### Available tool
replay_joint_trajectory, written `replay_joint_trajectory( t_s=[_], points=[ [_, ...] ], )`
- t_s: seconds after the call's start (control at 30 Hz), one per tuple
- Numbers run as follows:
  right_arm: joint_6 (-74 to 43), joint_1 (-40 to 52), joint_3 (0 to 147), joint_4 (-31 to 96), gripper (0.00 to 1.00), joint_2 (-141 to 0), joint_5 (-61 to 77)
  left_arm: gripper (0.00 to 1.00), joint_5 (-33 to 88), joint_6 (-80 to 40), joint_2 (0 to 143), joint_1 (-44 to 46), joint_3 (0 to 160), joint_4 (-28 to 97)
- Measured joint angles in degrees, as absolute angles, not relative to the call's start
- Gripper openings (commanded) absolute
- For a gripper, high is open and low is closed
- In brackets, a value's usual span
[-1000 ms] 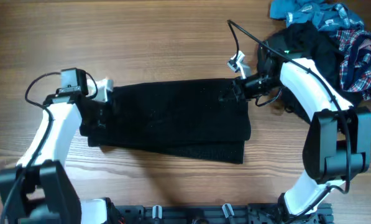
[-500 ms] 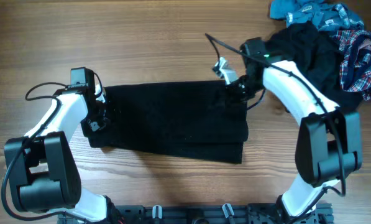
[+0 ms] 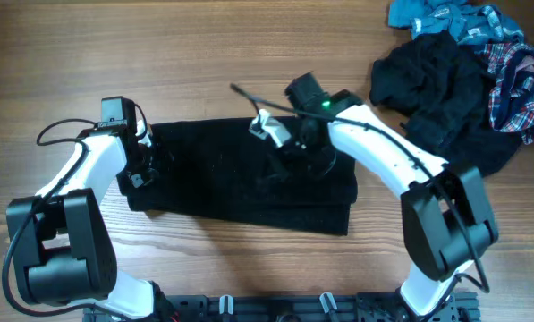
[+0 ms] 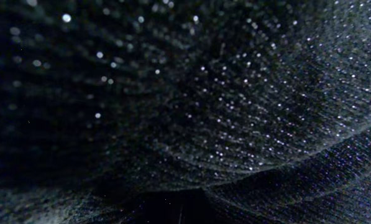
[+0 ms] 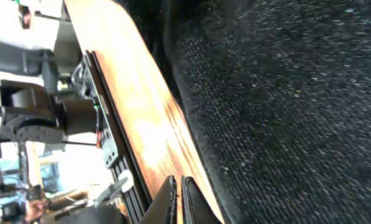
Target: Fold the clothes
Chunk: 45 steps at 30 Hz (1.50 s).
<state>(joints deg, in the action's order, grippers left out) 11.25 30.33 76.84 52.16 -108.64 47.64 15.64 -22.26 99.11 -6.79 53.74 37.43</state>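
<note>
garment: large black textured cloth [image 3: 240, 192] lies folded flat at the centre of the wooden table [image 3: 204, 63] | left jaws: clenched at its left edge, pinch on fabric not discernible | right jaws: clenched tip to tip, over its upper middle | pile: black, teal and plaid clothes [image 3: 445, 80] heaped at far right corner, apart
</note>
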Motion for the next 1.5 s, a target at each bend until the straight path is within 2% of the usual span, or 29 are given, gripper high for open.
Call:
replay_joint_trajectory(
  t_s=[0.43,0.7,1.1,1.5],
  points=[
    [10.5,30.8,76.6,51.6,0.04,-119.8,43.2,0.04,16.6,-22.4,99.2,-6.8,53.5,35.7],
    [10.0,29.4,76.5,54.1,0.04,-120.2,40.8,0.04,16.6,-22.4,99.2,-6.8,53.4,35.4],
    [7.7,13.4,76.5,58.9,0.04,-120.2,38.9,0.04,17.0,-22.5,99.2,-6.9,53.2,34.0],
    [6.6,8.8,76.5,58.0,0.05,-120.2,39.1,0.05,21.3,-22.7,99.9,-11.6,52.8,31.4]
  ],
)
